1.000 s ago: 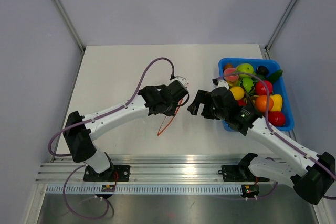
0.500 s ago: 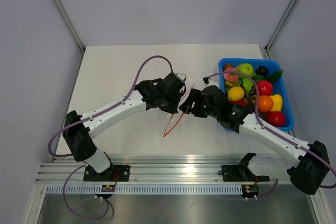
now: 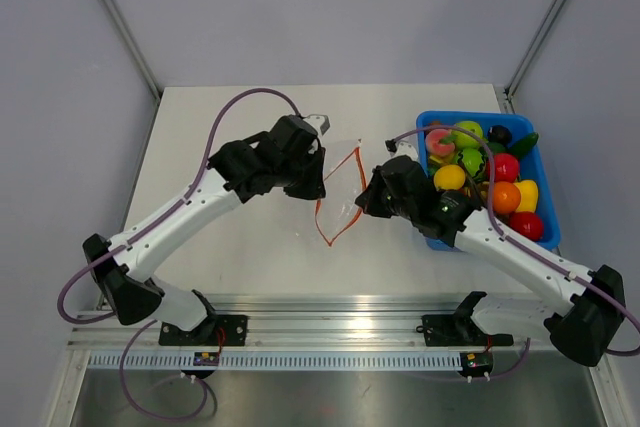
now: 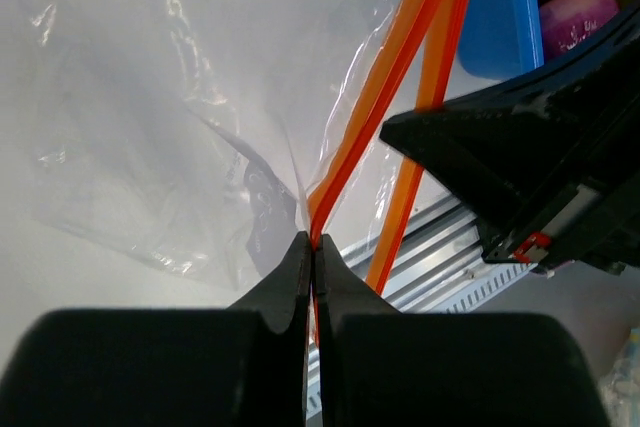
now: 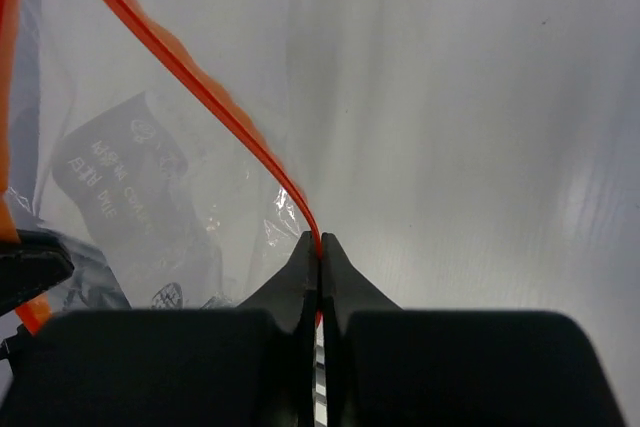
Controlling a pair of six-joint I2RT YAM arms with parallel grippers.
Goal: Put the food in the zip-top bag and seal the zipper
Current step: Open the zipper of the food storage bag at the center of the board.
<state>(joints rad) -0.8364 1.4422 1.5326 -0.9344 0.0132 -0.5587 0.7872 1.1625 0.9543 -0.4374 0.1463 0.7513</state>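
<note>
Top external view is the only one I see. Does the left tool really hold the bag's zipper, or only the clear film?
Observer: The left wrist view shows the left tool shut on one orange lip of the zipper; the second lip runs free beside it.
Operator: And the right tool?
Observer: Its wrist view shows the right tool pinching an orange lip at its very fingertips.
Operator: Is the bag empty?
Observer: Through the clear zip-top bag, both wrist views show no item inside.

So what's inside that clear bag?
The bag looks empty; the toy food sits in the blue bin. The left claw and right claw pinch its zipper, hiding small patches.
</note>
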